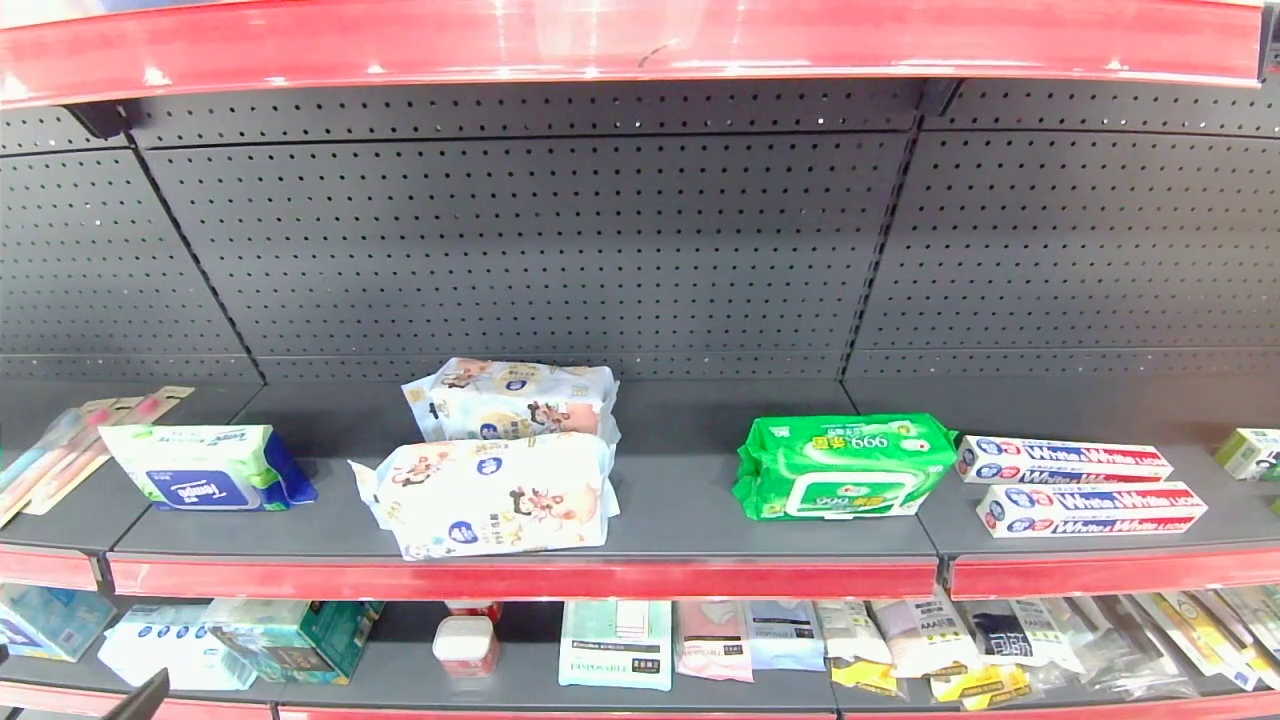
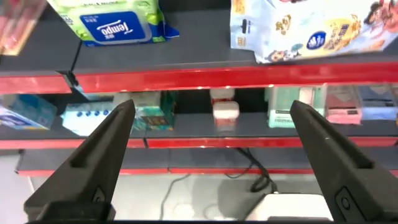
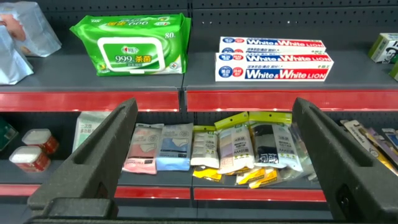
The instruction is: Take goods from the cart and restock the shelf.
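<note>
The goods lie on the grey metal shelf (image 1: 680, 500), which has a glossy red front strip and a perforated back panel. Near the middle are two soft cartoon-printed packs, one at the front edge (image 1: 495, 495) and one just behind it (image 1: 515, 398), touching; both are puffy, crinkled film. To the right, well apart, sits one green wipes pack (image 1: 840, 465), a plump pillow shape with a white flap lid on its face. Just beside it are two long toothpaste boxes (image 1: 1090, 508), rigid card, lying flat and parallel, one behind the other. At the far right edge are two small green boxes, the front one only partly in view. Off to the left lies one blue-and-green tissue pack (image 1: 200, 467), soft and tilted. Beyond it are flat toothbrush cards (image 1: 70, 450), too overlapped to count.

On the lower shelf (image 3: 249, 193) are two small round tubs (image 3: 31, 149), white with red. Beside them is a row of thin flat packets (image 3: 217, 146), some clear film, leaning on each other.

The left claw (image 2: 211, 106) hangs in front of the lower shelf, its two dark wedge fingers spread wide with nothing between them. The right claw (image 3: 216, 102) faces the packets, likewise spread apart and holding nothing.
</note>
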You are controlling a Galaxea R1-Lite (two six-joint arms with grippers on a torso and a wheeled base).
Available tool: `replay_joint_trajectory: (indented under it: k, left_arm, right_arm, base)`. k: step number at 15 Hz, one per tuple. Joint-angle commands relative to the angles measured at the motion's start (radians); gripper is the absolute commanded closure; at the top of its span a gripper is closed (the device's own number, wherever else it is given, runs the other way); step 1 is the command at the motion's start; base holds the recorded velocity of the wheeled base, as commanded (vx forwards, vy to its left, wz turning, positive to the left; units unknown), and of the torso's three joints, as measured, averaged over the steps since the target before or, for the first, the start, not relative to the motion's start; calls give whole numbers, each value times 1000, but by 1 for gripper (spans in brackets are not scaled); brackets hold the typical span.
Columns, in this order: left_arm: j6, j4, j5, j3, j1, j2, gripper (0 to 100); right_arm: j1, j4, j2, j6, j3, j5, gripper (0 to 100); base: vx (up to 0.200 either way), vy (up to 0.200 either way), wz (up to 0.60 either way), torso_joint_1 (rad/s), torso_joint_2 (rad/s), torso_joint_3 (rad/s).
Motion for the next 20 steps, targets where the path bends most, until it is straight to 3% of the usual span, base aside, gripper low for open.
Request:
replay_joint_trajectory:
  k: [1, 4, 5, 7, 8, 10, 14, 16, 19, 20]
  left_arm:
    - [-4, -2, 42, 19, -46, -70, 0]
    - [-27, -13, 80, -1, -66, 1, 0]
    - [-35, -46, 86, -42, -104, 107, 0]
    - [-58, -135, 95, -84, -147, 240, 0]
    - [-67, -259, 103, -91, -153, 354, 0]
    - [-67, -382, 108, -100, -153, 463, 0]
    - [-76, -460, 115, -203, -153, 650, 0]
    - [-97, -565, 166, -252, -211, 771, 0]
    - [-111, -609, 197, -358, -270, 932, 0]
    - [-153, -605, 218, -407, -288, 986, 0]
  right_arm:
    - [0, 0, 0, 0, 0, 0, 0]
    - [0, 0, 0, 0, 2, 0, 0]
    - [0, 0, 0, 0, 0, 0, 0]
    - [0, 0, 0, 0, 0, 0, 0]
    - [0, 0, 0, 0, 0, 0, 0]
    - [0, 0, 0, 0, 0, 0, 0]
    - [0, 0, 0, 0, 0, 0, 0]
    - [0, 0, 0, 0, 0, 0, 0]
    - [0, 0, 2, 0, 0, 0, 0]
    - [0, 0, 0, 0, 0, 0, 0]
  base:
    - [0, 0, 0, 0, 0, 0]
    - [0, 0, 0, 0, 0, 0]
    - [0, 0, 0, 0, 0, 0]
    - [0, 0, 0, 0, 0, 0]
    - [0, 0, 0, 0, 0, 0]
    - [0, 0, 0, 0, 0, 0]
    - [0, 0, 0, 0, 0, 0]
    - [0, 0, 0, 0, 0, 0]
    - [0, 0, 0, 0, 0, 0]
    - [0, 0, 0, 0, 0, 0]
